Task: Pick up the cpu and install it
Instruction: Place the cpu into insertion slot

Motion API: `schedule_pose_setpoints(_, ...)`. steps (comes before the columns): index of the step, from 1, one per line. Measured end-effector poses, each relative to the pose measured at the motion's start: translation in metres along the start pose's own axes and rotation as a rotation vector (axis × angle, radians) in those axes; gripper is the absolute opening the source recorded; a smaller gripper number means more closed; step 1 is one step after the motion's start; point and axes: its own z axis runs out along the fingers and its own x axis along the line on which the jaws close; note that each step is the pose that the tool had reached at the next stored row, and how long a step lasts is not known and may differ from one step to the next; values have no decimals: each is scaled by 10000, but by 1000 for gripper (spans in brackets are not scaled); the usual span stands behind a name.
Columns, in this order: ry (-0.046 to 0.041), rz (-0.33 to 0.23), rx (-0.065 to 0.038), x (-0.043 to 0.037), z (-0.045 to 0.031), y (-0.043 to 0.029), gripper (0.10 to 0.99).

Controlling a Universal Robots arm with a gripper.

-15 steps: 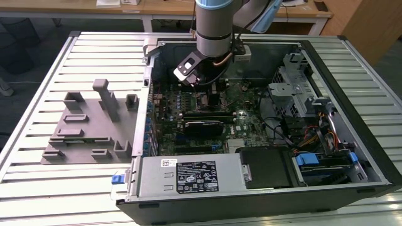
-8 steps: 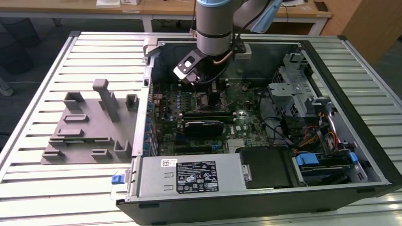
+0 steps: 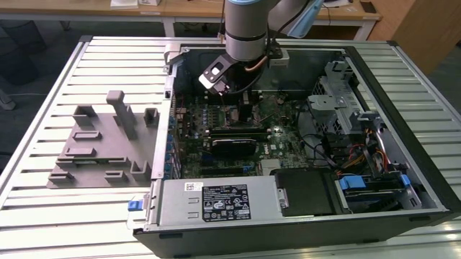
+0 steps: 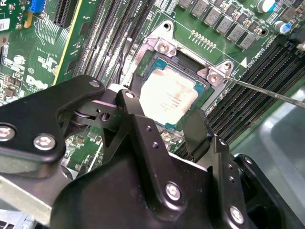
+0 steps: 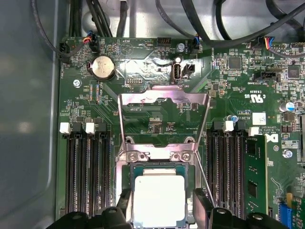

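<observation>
Green motherboard [image 5: 143, 62] | silver square cpu [image 5: 158, 200] in socket [image 5: 157, 154] | black end effector [image 4: 161, 109] astride, not gripping

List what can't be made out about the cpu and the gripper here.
- First wrist view: the cpu is cut off along one side by the picture's edge.
- Second wrist view: one cpu corner is hidden behind the gripper.
- Both wrist views: whether the cpu lies fully down in the socket; its own top covers the contacts.
- Exterior view: the arm hides the socket area.
</observation>
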Motion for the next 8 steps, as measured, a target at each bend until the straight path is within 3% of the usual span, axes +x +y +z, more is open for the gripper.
schedule_pose_setpoints(2,0,0,0,0,-1,0,600)
schedule_pose_setpoints(4,0,0,0,0,-2,0,478)
schedule_pose_setpoints(5,0,0,0,0,-2,0,478)
schedule_pose_setpoints(7,0,0,0,0,-3,0,361)
schedule_pose_setpoints(8,0,0,0,0,-4,0,361)
